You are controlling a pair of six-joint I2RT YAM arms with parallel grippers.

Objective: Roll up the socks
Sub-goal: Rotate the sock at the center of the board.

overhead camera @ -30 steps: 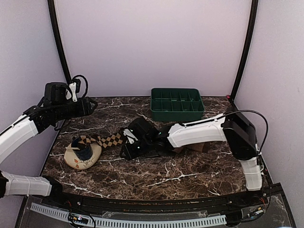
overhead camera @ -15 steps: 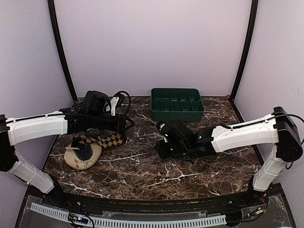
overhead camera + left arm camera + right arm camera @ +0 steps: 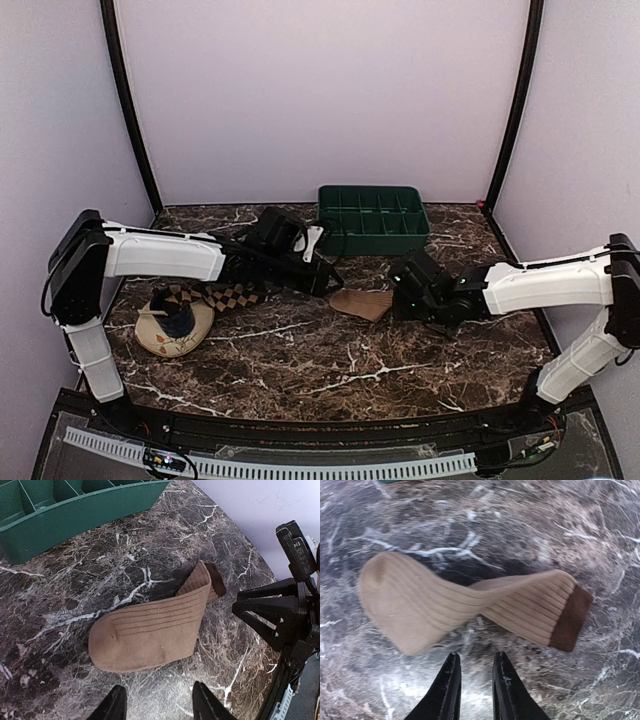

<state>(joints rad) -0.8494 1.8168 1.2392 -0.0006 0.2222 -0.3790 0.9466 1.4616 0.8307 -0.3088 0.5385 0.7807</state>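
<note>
You face a dark brown marble-patterned counter with white veins (image 3: 330,375), closed in by plain pale lilac walls (image 3: 320,90), evenly lit, with thin black poles (image 3: 125,110) at its back corners.

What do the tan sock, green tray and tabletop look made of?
The tan sock looks like soft ribbed knit fabric, matte, with a darker brown cuff; the lengthwise ribs and limp twist show it. The green tray is probably moulded plastic: smooth, with thin divider walls. The tabletop has a dark marble look with white veins, slightly glossy; stone or printed laminate, I cannot tell.
</note>
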